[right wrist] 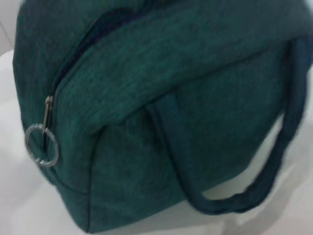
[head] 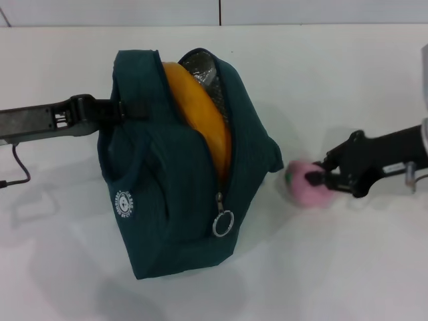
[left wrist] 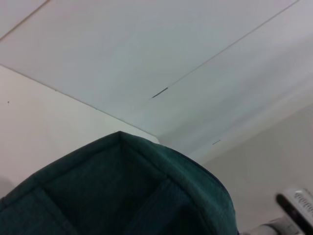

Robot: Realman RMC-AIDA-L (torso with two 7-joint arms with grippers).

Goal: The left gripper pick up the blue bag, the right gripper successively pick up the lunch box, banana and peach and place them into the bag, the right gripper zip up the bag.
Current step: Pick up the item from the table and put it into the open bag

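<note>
Peach (head: 307, 182) lies on the white table (head: 348, 267), near the bag's right lower corner but not touching it, and the right tool (head: 324, 178) has its thin fingers pinching it from the right side, low and slanting down towards the table. It looks small, round and light, probably smooth enough to roll or squirt out of a narrow pinch, so a hold across its widest part seems safest, with gentle pressure. The blue bag (head: 170, 194) stands upright with its zip open and its ring pull (head: 223, 223) hanging low; the banana (head: 200, 114) already sits in the mouth, leaving limited room beside it. The soft fabric should sag without support. The left tool (head: 120, 110) is at the bag's upper left edge; its fingers are nearly closed, gripping the fabric.
</note>
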